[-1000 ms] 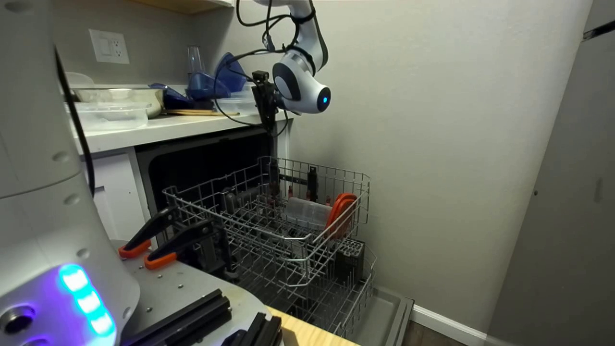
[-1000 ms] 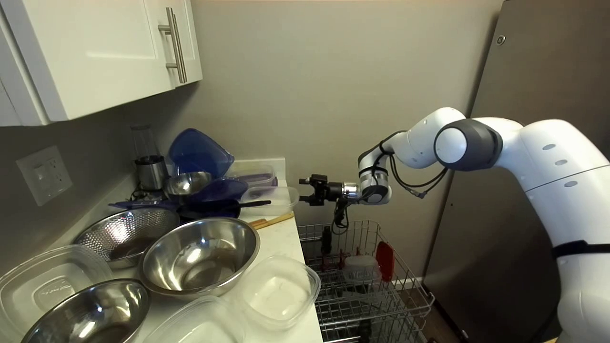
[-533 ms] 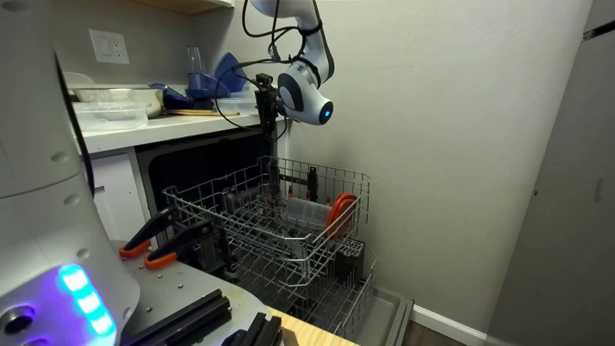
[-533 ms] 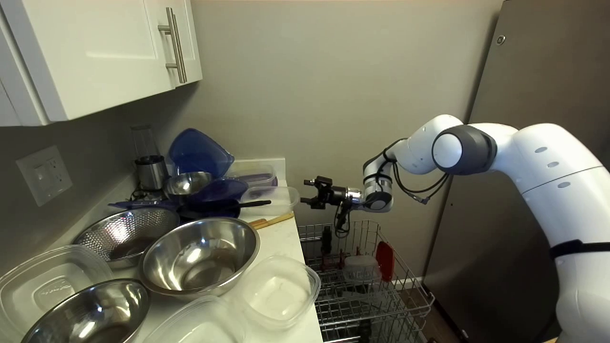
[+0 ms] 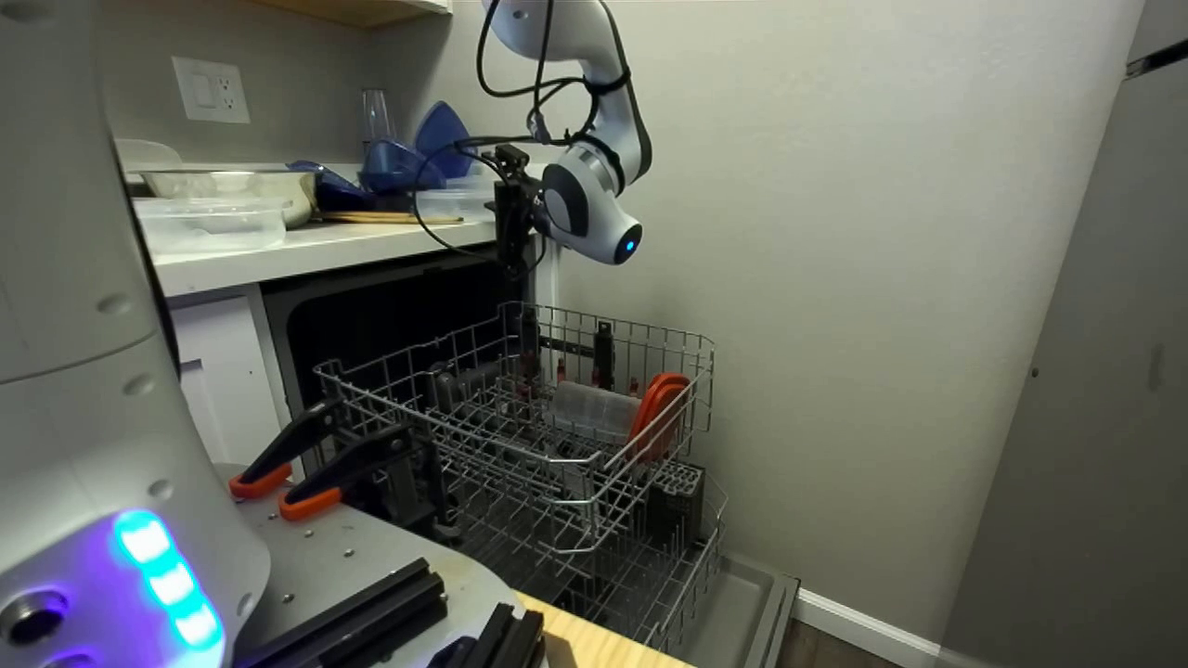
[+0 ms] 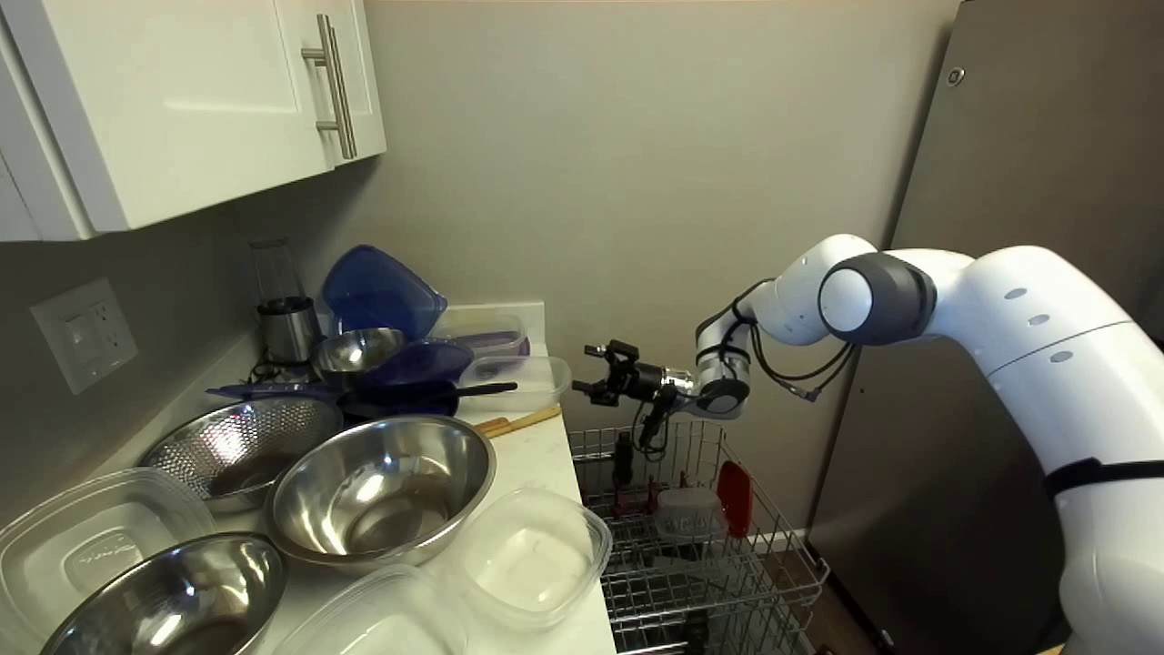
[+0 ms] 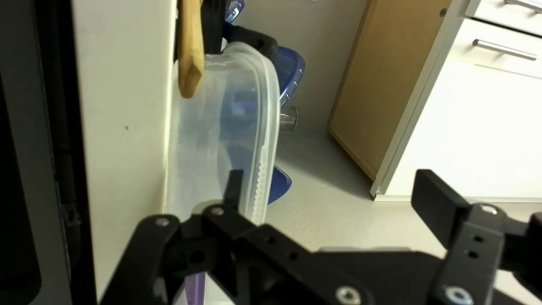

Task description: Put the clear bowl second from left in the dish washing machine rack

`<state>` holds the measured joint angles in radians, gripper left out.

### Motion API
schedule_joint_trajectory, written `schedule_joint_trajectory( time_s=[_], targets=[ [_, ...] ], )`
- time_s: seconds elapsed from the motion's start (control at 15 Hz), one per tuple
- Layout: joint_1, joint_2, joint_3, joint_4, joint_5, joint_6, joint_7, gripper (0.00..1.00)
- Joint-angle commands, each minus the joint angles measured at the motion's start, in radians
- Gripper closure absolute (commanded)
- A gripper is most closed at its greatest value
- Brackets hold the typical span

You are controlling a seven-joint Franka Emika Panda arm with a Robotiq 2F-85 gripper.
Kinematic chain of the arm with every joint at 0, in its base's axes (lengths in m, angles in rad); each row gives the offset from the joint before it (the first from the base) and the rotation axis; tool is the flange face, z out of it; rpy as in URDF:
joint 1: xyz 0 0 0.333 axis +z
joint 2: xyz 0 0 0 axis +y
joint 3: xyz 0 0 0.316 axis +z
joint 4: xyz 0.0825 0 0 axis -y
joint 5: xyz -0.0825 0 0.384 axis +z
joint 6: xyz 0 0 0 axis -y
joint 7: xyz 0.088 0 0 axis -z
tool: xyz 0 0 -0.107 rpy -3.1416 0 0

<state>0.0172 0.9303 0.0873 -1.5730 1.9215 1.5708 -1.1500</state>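
Observation:
My gripper (image 6: 587,368) stands open beside the far end of the counter, with nothing between its fingers. A see-through rounded container (image 6: 516,377) lies on the counter just beyond the fingertips, a small gap apart. In the wrist view the same container (image 7: 211,127) is at left, and one finger (image 7: 233,188) overlaps it. Nearer along the counter edge sits a clear bowl (image 6: 536,557); which clear vessel the task counts second from left I cannot tell. Below my gripper the dish washing machine rack (image 5: 571,460) is pulled out, holding a clear container (image 5: 594,413) and red lids (image 5: 661,408).
Beside the far container lie a wooden utensil (image 6: 527,420) and a black handle (image 6: 486,389). Blue bowls (image 6: 418,362) stand behind. Metal bowls (image 6: 382,491) crowd the near counter. A wall cabinet (image 6: 209,91) hangs above. The lower rack (image 5: 650,594) also stands out.
The arm has sunk somewhat. My gripper has moved slightly down and away from the counter, and its fingers now tilt more upward. The jaws have stayed apart.

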Motion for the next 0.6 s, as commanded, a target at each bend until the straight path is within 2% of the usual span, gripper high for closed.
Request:
schedule_joint_trajectory(
  time_s=[0.0, 0.53],
  targets=[
    [0.008, 0.033, 0.006, 0.036, 0.021, -0.045, 0.041, 0.00],
    [-0.002, 0.091, 0.020, 0.092, 0.065, -0.143, 0.039, 0.00]
  ],
)
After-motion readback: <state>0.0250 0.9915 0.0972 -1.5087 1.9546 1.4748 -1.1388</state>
